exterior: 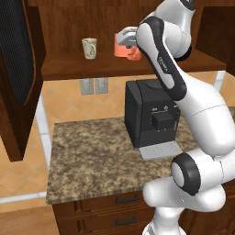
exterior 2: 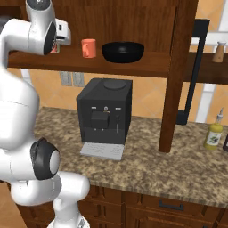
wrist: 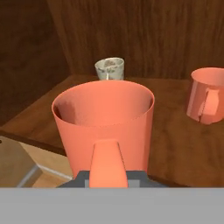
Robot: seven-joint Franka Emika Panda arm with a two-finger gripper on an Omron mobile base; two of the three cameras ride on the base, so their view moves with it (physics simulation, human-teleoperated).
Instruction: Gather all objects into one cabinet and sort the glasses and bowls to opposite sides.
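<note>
My gripper is shut on the handle of a salmon-orange mug, held upright at the front edge of the cabinet shelf; whether the mug touches the board I cannot tell. From the left base view the gripper and this mug sit right of the cream mug. Further back on the shelf stand the cream mug and a second salmon-orange mug. In the right base view the gripper and the held mug are left of that second mug and the wide black bowl.
A black coffee machine stands on the granite counter just under the shelf. An open cabinet door hangs at the left, another at the right. A yellow bottle stands far right; drawers lie below.
</note>
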